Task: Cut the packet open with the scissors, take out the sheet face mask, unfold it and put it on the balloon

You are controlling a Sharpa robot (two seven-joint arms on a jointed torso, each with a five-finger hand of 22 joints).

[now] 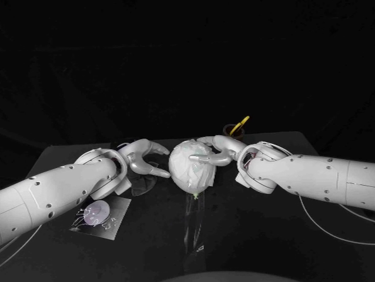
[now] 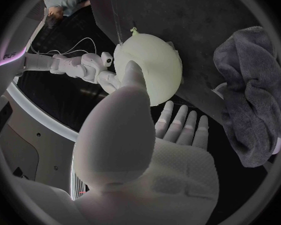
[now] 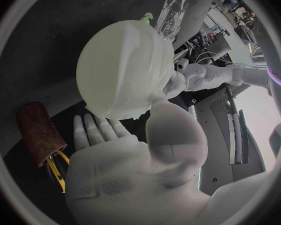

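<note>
Head view, balloon (image 1: 194,187) wearing the mask (image 1: 186,164), knot end toward the robot, left hand (image 1: 141,158) fingers splayed beside it, right hand (image 1: 225,148) fingers splayed touching mask, packet (image 1: 99,214) print unreadable

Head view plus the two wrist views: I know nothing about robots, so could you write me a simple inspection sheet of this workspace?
Surface: black table, flat and dark.
Job's things: balloon on a clear stand, with the sheet face mask draped over it; packet lying flat by the left arm; scissors standing in a brown cup.
Clutter: dark grey cloth on the table.
Hands: left hand spread beside the balloon, holding nothing; right hand rests its fingers on the mask.
Cables: thin white cables hang under the right arm.
Surroundings: dark beyond the table, but the wrist views show a person and equipment.
</note>
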